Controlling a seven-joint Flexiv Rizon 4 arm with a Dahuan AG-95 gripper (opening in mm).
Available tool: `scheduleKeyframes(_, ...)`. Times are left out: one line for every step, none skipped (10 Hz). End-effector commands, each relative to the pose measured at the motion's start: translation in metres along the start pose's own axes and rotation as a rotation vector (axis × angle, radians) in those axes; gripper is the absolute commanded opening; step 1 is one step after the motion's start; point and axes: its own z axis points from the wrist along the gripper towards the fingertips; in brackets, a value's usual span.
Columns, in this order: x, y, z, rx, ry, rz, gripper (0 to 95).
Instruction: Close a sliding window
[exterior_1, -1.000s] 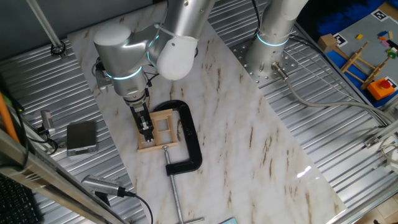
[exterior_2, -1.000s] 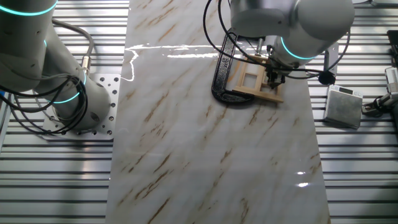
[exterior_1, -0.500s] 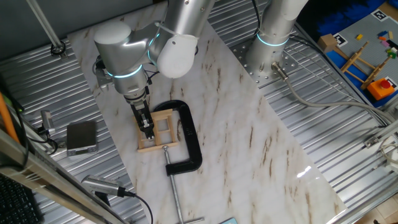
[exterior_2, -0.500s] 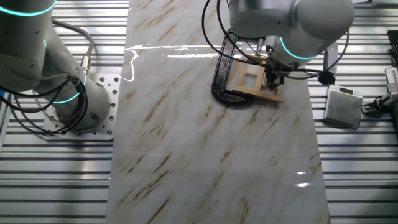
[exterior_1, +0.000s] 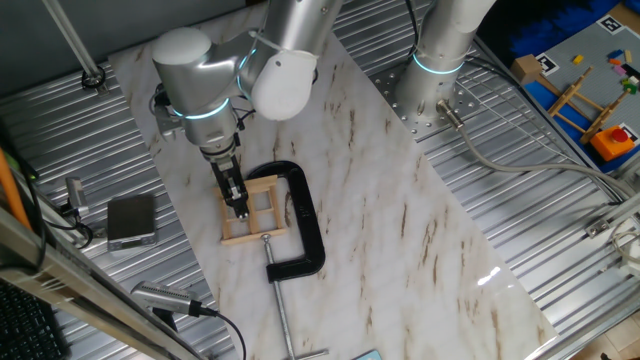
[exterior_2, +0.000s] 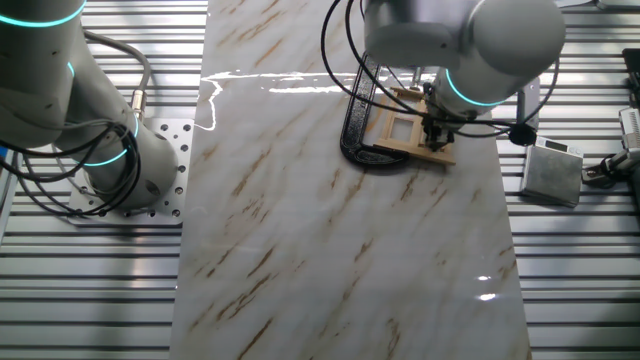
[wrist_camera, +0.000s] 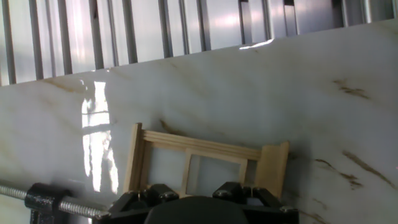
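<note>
**A:** One arm was in play, and its gripper (exterior_1: 238, 205) pointed straight down onto the sliding window (exterior_1: 255, 208). In the view you had from one fixed camera, that small light-wood frame lay flat on the marble slab (exterior_1: 400, 220), sitting inside the mouth of the black C-clamp (exterior_1: 305, 225). The clamp's curved body wrapped it from about 12 round to 5 o'clock, and the clamp's screw (exterior_1: 283, 320) ran off toward 6.

**B:** Where did the fingers stand on the frame?

**A:** You had them over the frame's 9 o'clock side in that view, at or just above the wood. From the other fixed camera the gripper (exterior_2: 434, 133) came down at the 3 o'clock end of the window (exterior_2: 412, 128), with the clamp (exterior_2: 356, 125) curling round the 9 o'clock side.

**B:** Apart or together?

**A:** The fingers looked narrow, close together, but you could not tell from any view whether they pinched the wood. The hand camera showed only the dark gripper body at 6 o'clock, the window (wrist_camera: 205, 163) just above it, and the threaded screw (wrist_camera: 43, 196) at 8 o'clock.

**B:** Anything else nearby?

**A:** A small grey box (exterior_1: 131, 220) sat off the slab on the ribbed metal table (exterior_1: 560, 230), at 9 o'clock from the window.
</note>
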Motion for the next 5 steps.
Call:
scheduleKeyframes(-0.001, -0.004, -0.002, 0.003, 0.004, -0.001, 57.0)
scheduleKeyframes(-0.001, -0.007, -0.002, 0.005, 0.005, -0.007, 57.0)
scheduleKeyframes(-0.001, -0.011, -0.003, 0.008, 0.007, -0.014, 57.0)
scheduleKeyframes(0.000, -0.015, -0.006, 0.006, 0.011, -0.017, 57.0)
scheduleKeyframes(-0.001, -0.015, -0.010, -0.023, 0.016, -0.008, 57.0)
